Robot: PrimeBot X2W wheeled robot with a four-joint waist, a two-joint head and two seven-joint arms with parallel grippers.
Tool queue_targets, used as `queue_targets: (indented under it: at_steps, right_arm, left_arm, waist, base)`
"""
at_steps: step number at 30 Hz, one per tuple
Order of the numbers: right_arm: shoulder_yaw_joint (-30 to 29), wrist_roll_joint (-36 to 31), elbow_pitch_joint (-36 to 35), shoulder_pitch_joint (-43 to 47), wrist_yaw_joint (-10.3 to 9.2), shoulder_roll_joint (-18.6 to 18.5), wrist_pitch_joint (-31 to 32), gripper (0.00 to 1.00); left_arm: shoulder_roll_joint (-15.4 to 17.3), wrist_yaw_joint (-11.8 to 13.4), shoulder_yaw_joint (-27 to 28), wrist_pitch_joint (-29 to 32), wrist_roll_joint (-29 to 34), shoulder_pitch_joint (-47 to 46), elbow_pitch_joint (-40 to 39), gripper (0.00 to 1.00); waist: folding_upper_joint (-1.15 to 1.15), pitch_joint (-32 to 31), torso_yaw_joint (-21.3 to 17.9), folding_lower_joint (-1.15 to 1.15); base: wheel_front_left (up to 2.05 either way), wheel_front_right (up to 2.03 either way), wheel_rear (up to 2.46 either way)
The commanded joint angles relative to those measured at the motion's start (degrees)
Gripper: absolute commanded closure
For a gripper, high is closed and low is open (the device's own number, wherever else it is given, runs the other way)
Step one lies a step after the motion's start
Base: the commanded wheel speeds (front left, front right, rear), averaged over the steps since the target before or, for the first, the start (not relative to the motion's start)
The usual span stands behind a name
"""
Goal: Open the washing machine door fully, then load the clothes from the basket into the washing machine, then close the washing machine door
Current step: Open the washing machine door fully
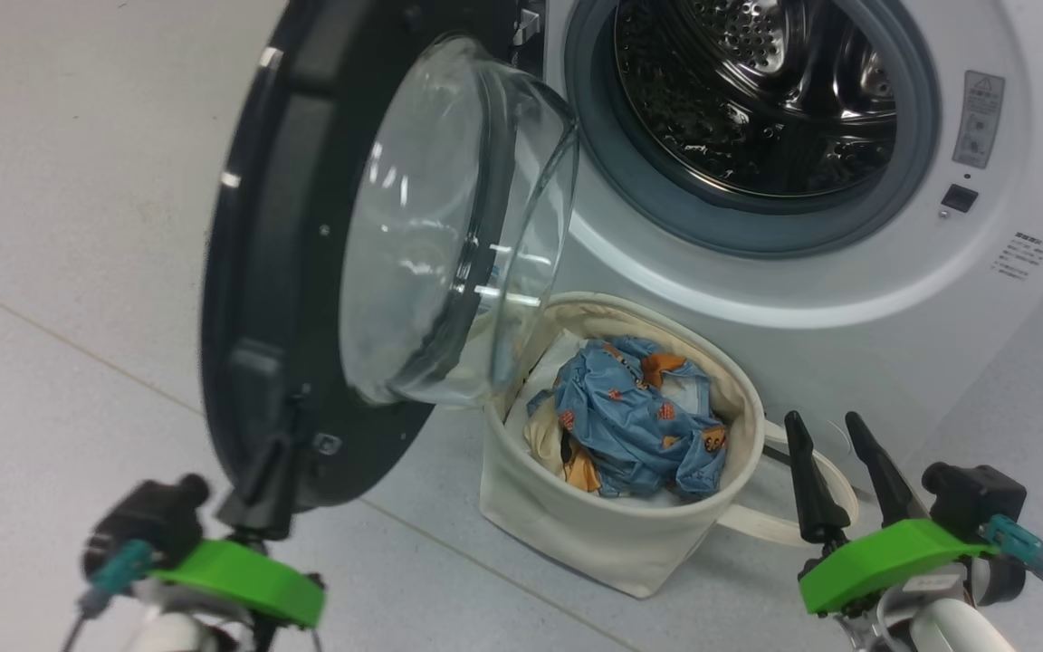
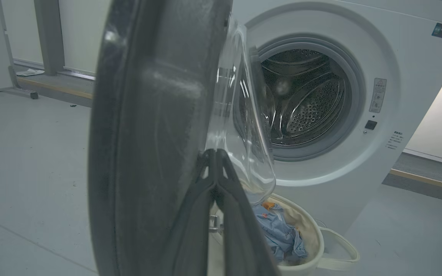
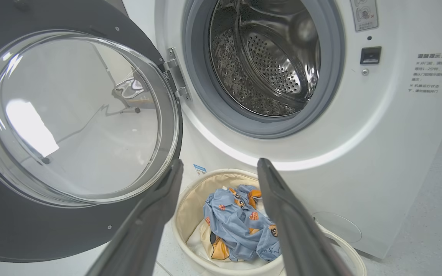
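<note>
Floor-standing basket holds the clothes ahead-left of my right jaws, spread and empty; left jaws, closed, meet the washing machine door rim.

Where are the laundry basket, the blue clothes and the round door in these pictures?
basket (image 1: 576,530): head view, on its front canvas wall.
clothes (image 1: 635,421): head view, on the blue printed fabric inside the basket.
door (image 3: 71,115): right wrist view, on the middle of its clear glass bowl.

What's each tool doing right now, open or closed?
Left tool: closed, empty, tips at the washing machine door.
Right tool: open, empty.
</note>
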Motion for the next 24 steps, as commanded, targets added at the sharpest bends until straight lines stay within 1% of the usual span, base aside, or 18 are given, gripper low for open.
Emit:
queue_targets:
  at_steps: [1,7,17,24]
  right_arm:
    - [0.54,0.02,-1.65,-2.35,0.05,-0.11,-0.72,0.0]
    - [1.09,-0.13,-1.31,-2.96,0.05,-0.02,-0.72,0.0]
    - [0.83,-0.41,-0.92,-3.51,0.05,-0.62,-0.72,0.0]
    - [0.79,-0.4,-0.87,-3.69,0.05,-0.86,-0.72,0.0]
  left_arm:
    - [2.3,0.68,4.41,-1.02,-1.32,-3.65,-1.09,1.0]
    - [7.2,-1.34,7.45,-2.14,-3.3,-7.72,2.71,1.0]
    - [13.77,-3.28,10.61,-3.48,-6.39,-11.74,9.25,1.0]
    - [16.61,-3.7,12.12,-3.73,-8.55,-13.11,13.63,1.0]
  waist:
    - [0.0,0.06,0.13,0.0]
    - [0.0,0.16,-0.55,0.0]
    - [0.0,1.06,-4.69,0.0]
    - [0.0,1.36,-6.04,0.0]
  base:
    - [0.0,0.0,0.0]
    - [0.0,0.0,0.0]
    - [0.0,0.0,0.0]
    - [0.0,0.0,0.0]
